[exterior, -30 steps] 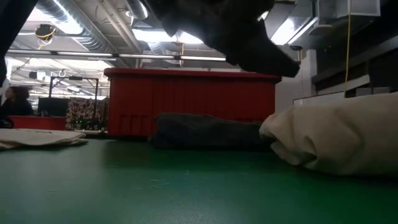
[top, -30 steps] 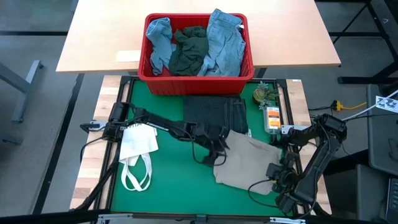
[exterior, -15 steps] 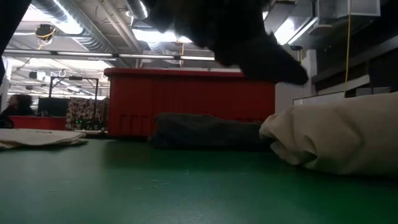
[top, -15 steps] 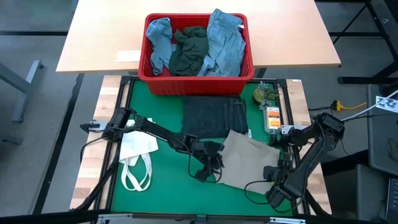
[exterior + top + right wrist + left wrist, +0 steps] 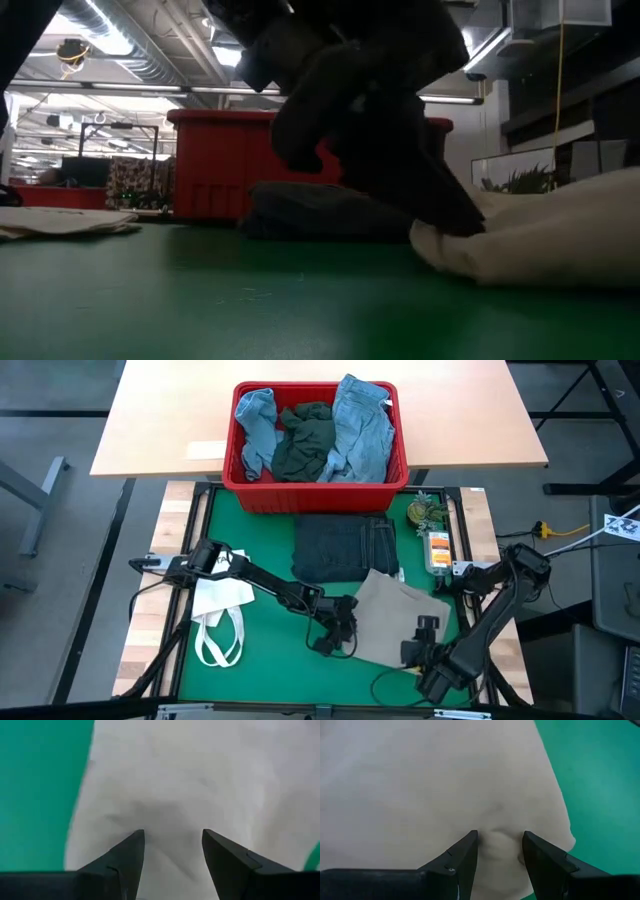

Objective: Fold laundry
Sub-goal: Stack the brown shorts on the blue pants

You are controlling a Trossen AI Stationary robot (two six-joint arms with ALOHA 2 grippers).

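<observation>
Pressing down onto the beige garment (image 5: 395,622) at lower centre of the high view, the left pincer (image 5: 499,851) has its fingers parted with a small pucker of cloth bunched between them, and the right pincer (image 5: 172,851) sits on the same garment's lower right edge, fingers apart with cloth rising between them too. Just above the beige piece lies the folded dark garment (image 5: 343,546) on the green worktop (image 5: 270,650), a white tote bag (image 5: 220,600) rests at left, and the red bin (image 5: 318,488) at top centre holds light blue pieces (image 5: 362,430) and a dark green piece (image 5: 305,442).
</observation>
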